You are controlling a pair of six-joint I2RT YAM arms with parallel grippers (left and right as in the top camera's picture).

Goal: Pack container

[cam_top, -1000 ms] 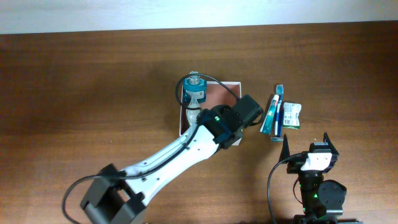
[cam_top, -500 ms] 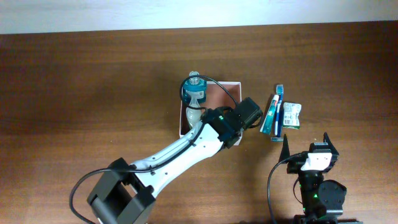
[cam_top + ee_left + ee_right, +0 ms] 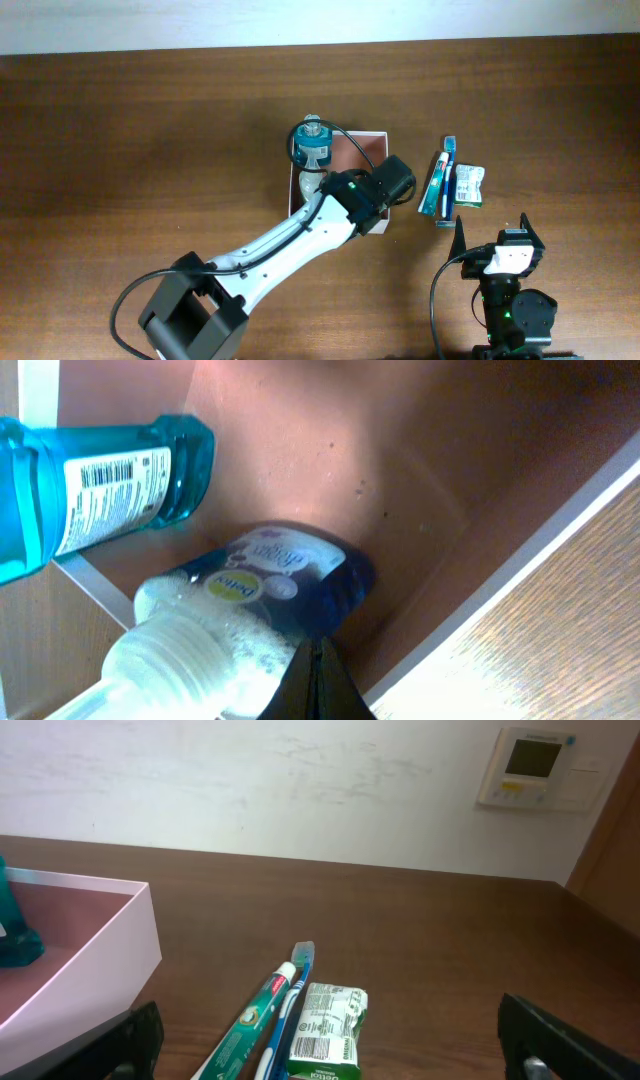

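Note:
The container (image 3: 370,150), a shallow square box with white walls and a reddish-brown inside, sits mid-table. A blue bottle (image 3: 312,146) stands at its far-left corner. My left gripper (image 3: 385,192) hangs over the box's near-right part and is shut with nothing between its tips (image 3: 318,678). Just past those tips, inside the container (image 3: 420,450), lies a dark blue bottle with a ribbed white cap (image 3: 175,650). My right gripper (image 3: 493,226) stands open near the front edge, holding nothing.
Right of the container lie a green toothpaste tube (image 3: 435,186), a blue toothbrush (image 3: 447,178) and a green soap packet (image 3: 467,186), also seen ahead of the right gripper as the tube (image 3: 250,1025), brush (image 3: 292,1005) and packet (image 3: 325,1030). A cable arcs over the box.
My left wrist has shifted slightly left over the container, its fingers staying shut. The right arm has not moved.

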